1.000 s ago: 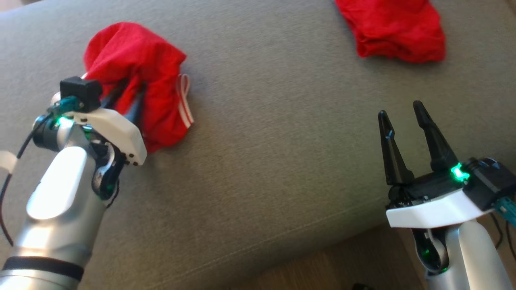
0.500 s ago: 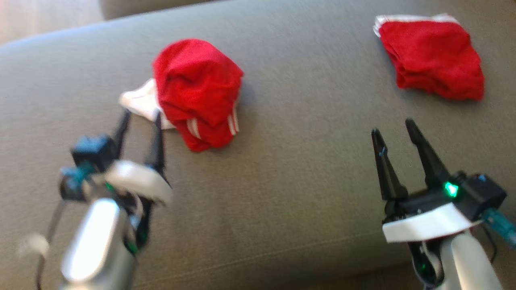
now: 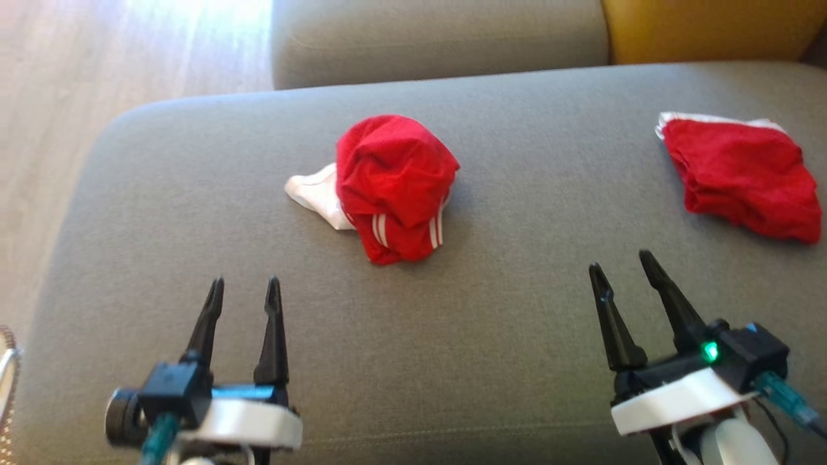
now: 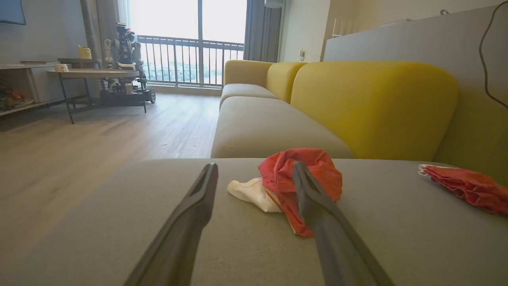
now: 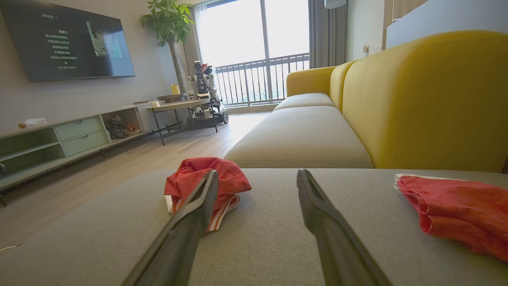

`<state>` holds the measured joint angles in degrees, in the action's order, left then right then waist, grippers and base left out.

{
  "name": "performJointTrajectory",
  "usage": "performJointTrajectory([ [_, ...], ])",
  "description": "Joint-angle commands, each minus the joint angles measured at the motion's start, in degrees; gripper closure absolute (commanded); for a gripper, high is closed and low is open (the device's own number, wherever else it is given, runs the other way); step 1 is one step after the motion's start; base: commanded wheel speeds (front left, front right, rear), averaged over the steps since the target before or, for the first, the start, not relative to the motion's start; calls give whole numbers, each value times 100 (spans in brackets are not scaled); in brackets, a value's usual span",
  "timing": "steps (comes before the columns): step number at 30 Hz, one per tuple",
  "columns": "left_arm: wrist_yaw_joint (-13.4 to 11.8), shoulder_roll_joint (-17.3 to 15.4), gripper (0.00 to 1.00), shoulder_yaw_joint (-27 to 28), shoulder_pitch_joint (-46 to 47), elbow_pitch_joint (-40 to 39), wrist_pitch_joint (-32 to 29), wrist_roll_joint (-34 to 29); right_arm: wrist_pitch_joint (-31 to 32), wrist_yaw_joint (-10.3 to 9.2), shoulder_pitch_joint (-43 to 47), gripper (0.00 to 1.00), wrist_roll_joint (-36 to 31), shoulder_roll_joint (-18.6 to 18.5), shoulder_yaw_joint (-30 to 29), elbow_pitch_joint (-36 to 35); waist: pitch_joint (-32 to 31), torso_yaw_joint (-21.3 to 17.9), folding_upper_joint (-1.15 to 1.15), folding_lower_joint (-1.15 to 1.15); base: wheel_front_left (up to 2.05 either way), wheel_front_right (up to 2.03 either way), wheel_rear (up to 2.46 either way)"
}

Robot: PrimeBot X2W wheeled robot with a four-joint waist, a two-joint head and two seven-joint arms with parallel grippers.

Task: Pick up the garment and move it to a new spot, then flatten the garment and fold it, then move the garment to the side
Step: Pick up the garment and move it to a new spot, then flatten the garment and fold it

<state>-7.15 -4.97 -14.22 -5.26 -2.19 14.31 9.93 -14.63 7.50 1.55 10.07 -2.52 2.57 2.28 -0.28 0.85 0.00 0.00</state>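
While left pincer point(image 3: 245, 284) and right pincer point(image 3: 620, 261) stand wide and empty, red garment point(image 3: 394, 187) lies bunched mid-cushion.
Both hang over the near edge of the grey cushion point(image 3: 517, 336), clear of it, probably leaving room for flattening; second red garment point(image 3: 743, 177) sits far right, likely set aside.

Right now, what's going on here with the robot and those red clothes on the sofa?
A two-armed robot is working on a crumpled red garment with white stripes. It lies bunched up in the middle of the grey sofa cushion, not yet flattened or folded. The left gripper and right gripper are both open and empty, on the near side of the cushion and touching neither piece. A second red garment lies flatter at the far right of the same cushion.
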Motion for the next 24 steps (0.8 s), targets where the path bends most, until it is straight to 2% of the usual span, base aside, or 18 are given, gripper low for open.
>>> performJointTrajectory([
  [1, -42, 44, 0, 227, 49, -260, 68, -121, -37, -1, -52, 0, -24, -36, 95, -135, -116, 119, 0, 0, 0, 0, 0],
  [7, -19, 89, 0, 145, -367, -228, 68, -585, -37, -1, 184, 0, -71, -36, -12, -39, -247, 261, 0, 0, 0, 0, 0],
  [24, 25, 169, 0, 125, -393, -92, 69, -726, -37, -1, 199, 0, -57, -36, 60, 0, -269, 225, 0, 0, 0, 0, 0],
])
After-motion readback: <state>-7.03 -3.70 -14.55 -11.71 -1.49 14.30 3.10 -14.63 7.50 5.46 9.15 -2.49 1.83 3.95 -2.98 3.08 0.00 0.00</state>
